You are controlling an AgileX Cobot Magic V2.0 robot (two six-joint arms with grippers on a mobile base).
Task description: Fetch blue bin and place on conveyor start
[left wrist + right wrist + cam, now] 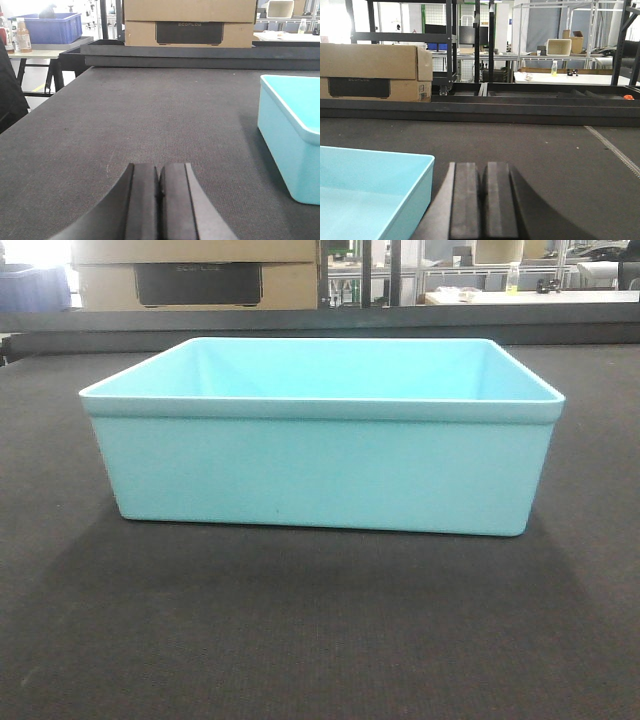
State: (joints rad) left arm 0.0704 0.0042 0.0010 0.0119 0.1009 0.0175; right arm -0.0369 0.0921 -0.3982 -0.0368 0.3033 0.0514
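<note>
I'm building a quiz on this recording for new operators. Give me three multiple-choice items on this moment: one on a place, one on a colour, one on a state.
1. Where does the pale aqua rectangular plastic tub stand?
A. on the dark charcoal woven belt
B. on a steel shelf
C. on the cardboard box

2. What colour is the crate on the far side table in the left wrist view?
A. red
B. dark blue
C. green

3. How is the left hand?
A. open around the tub rim
B. shut on the tub wall
C. shut, empty, beside the tub

Answers: 1 A, the belt surrounds its base; 2 B, plainly royal blue; 3 C, pads meet with nothing between.
</note>
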